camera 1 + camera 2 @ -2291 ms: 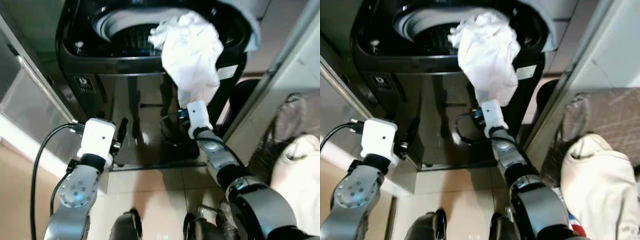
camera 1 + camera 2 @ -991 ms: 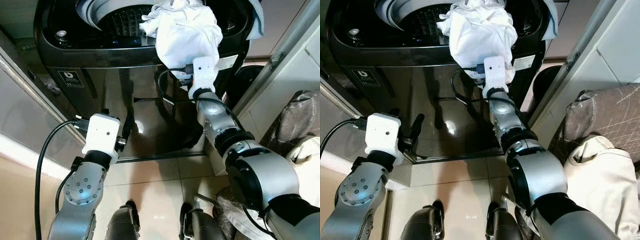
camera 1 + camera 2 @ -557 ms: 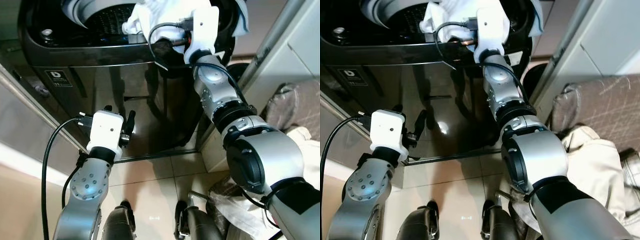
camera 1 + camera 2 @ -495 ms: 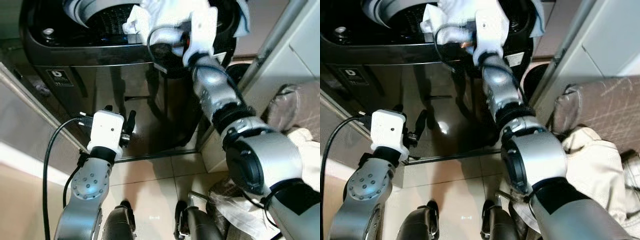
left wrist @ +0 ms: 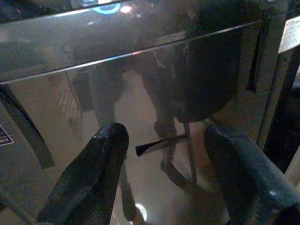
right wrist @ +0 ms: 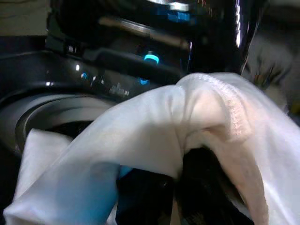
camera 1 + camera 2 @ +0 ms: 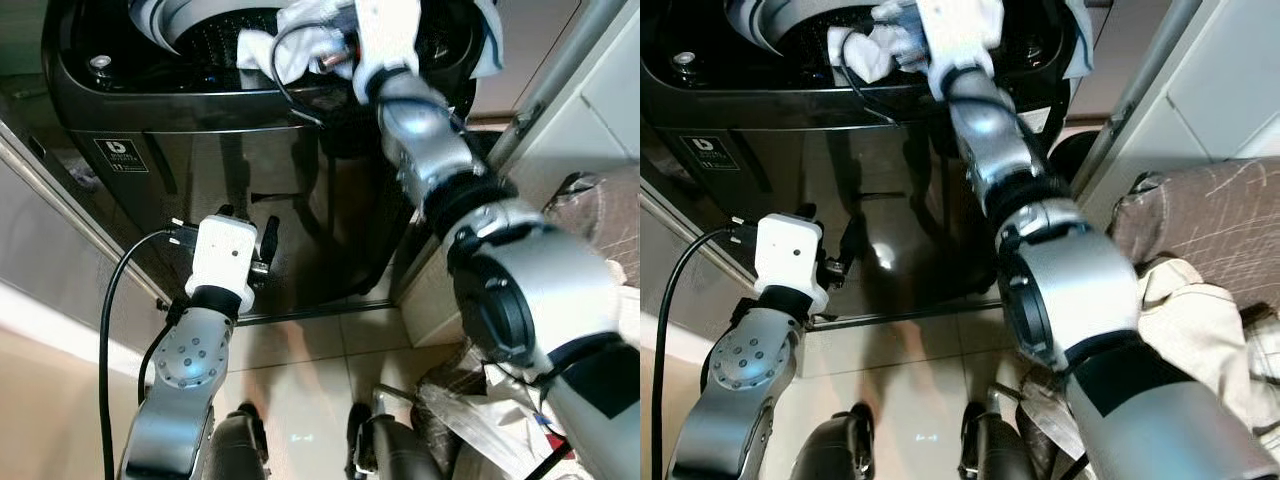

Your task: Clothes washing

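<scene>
Right gripper [image 6: 159,187] at top centre of the eye views, over the washer [image 7: 230,130] opening, clamped on the white cloth [image 6: 140,136]. Its fingers are buried in the fabric; the cloth drapes over them, with a stitched hem across the wrist view. The bunch hangs at the drum [image 7: 200,25] rim, upper centre of frame, partly over the hole.

Left gripper [image 5: 164,154] low in the frame, facing the washer's glossy front, fingers [image 5: 93,168] apart, holding nothing.

Judgement: the cloth is light, limp and not fragile. It will sag and may snag on the rim. Best hold is a thick bunched fold or the hem, not a single layer.
</scene>
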